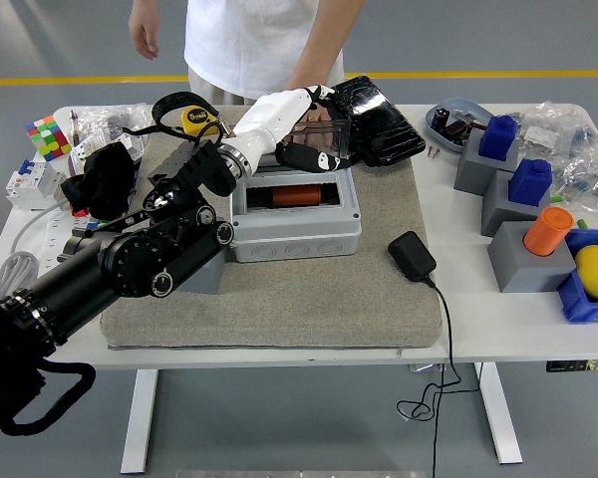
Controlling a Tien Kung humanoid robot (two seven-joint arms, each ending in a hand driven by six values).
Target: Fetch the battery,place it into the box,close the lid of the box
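Observation:
The grey box (294,237) stands on the mat in the middle of the table. The orange battery (297,195) lies inside it. The clear lid (331,134) stands tilted up along the box's far edge. My left hand (314,124), white on a black arm, reaches over the box and grips the lid, fingers over its top edge, thumb in front. A person's hand (315,80) is just behind the lid's top edge; I cannot tell if it touches the lid.
A black pouch (379,119) lies right behind the box. A black adapter (412,255) with its cable lies to the right on the grey mat (279,299). A yellow tape measure (197,118) sits behind my arm. Grey blocks (523,254) stand at the right.

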